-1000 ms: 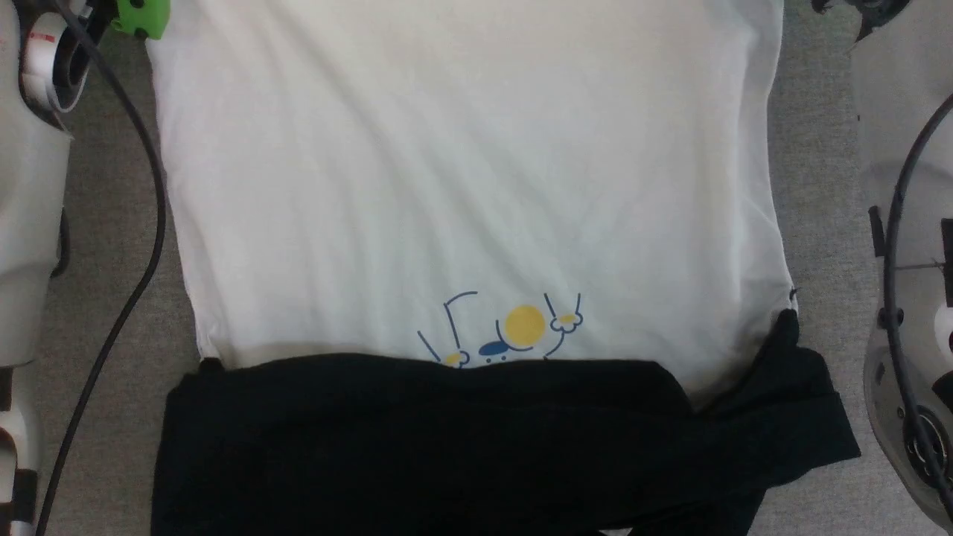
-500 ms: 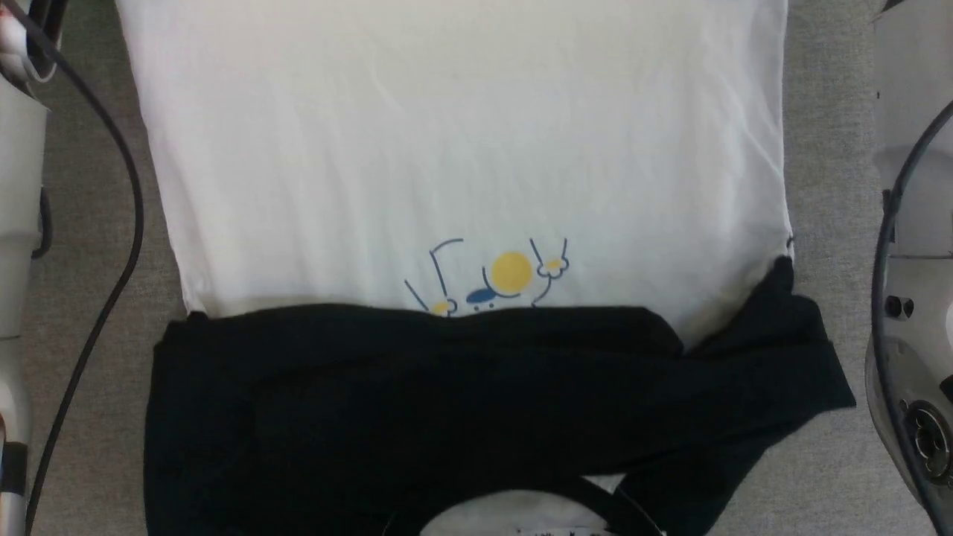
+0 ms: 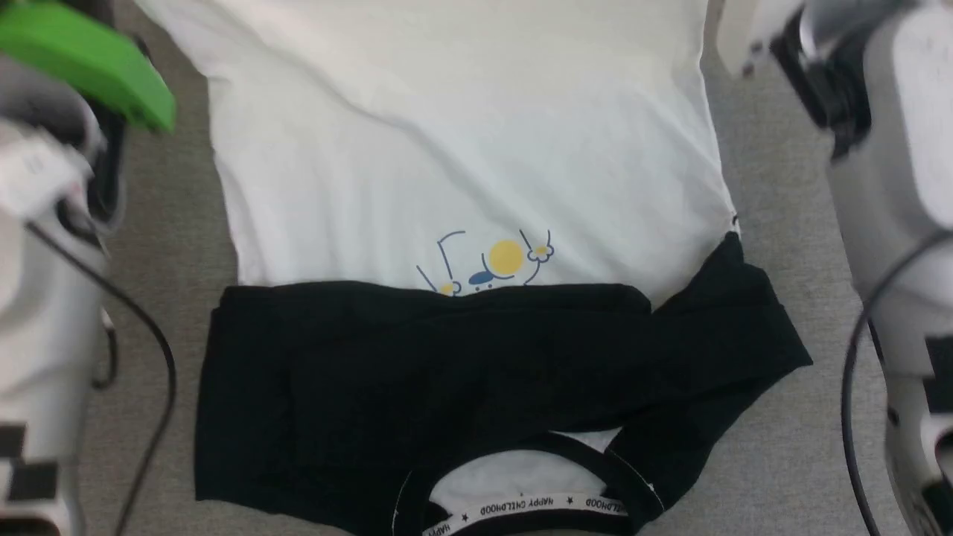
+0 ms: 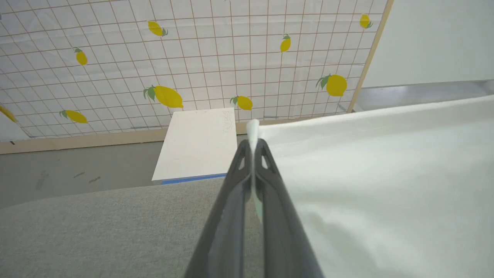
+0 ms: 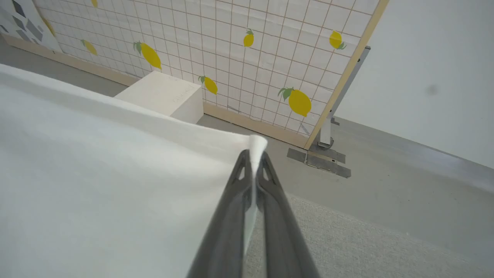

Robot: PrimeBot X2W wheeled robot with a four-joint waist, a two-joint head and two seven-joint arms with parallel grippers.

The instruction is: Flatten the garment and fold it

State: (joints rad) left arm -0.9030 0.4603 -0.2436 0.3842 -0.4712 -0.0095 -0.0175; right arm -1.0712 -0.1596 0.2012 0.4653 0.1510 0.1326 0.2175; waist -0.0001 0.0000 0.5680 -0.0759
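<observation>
Head view: the garment (image 3: 461,149) is seen spread on a grey fabric surface (image 3: 774,461), with its white body running up to the top edge of the picture and its collar (image 3: 521,506), edged in black and printed with small lettering, lying at the bottom edge. Black sections (image 3: 447,372) are folded across the lower part, and one black sleeve (image 3: 744,342) is splayed out toward the robot's right. A small print (image 3: 506,257) of a yellow circle with thin blue lines is shown just above the black fold, partly touched by it. Pale forearms are seen at both sides, with a green part (image 3: 89,59) at the upper left and a dark cable (image 3: 160,387) hanging below it. In the left wrist view the left gripper (image 4: 252,144) is closed tight, and a corner of the white cloth is pinched between its fingers and pokes out past the tips; the cloth is stretched away to that view's right, above the grey surface. In the right wrist view the right gripper (image 5: 252,154) is likewise clamped on a white corner. A lemon-patterned grid panel (image 4: 231,58) and a white box (image 4: 197,143) are seen beyond.
</observation>
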